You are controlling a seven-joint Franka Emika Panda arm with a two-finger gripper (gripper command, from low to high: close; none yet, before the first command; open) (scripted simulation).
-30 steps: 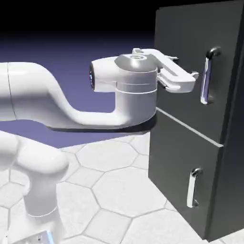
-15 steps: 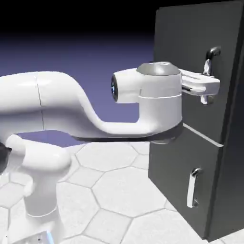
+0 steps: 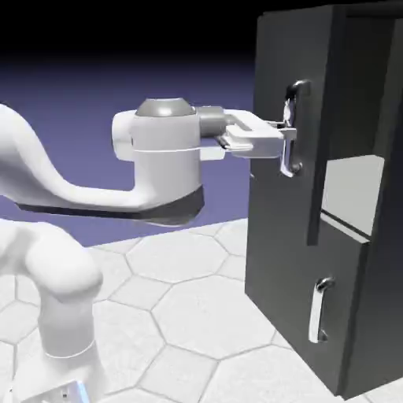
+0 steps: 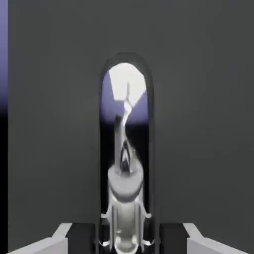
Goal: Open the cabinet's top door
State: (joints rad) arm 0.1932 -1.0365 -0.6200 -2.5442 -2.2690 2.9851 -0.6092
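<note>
The tall dark grey cabinet [image 3: 378, 315] stands at the exterior view's right. Its top door [image 3: 275, 63] hangs swung partly outward, and a pale inner surface [image 3: 354, 189] shows behind its edge. My gripper [image 3: 285, 140] is shut on the top door's long silver bar handle [image 3: 293, 102], about midway along it. In the hand view the handle [image 4: 125, 168] runs up the middle between my fingertips [image 4: 59, 237], mirroring the backdrop, against the grey door panel [image 4: 208, 124].
The lower door [image 3: 291, 275] stays flush, with its short silver handle [image 3: 318, 311]. A pale hexagon-tiled floor [image 3: 189, 307] spreads in front of the cabinet. My arm's base [image 3: 63, 315] stands at the lower left.
My gripper closed on the top door's handle and pulled left. The door swung out from flush to partly open, and the arm drew back with it.
</note>
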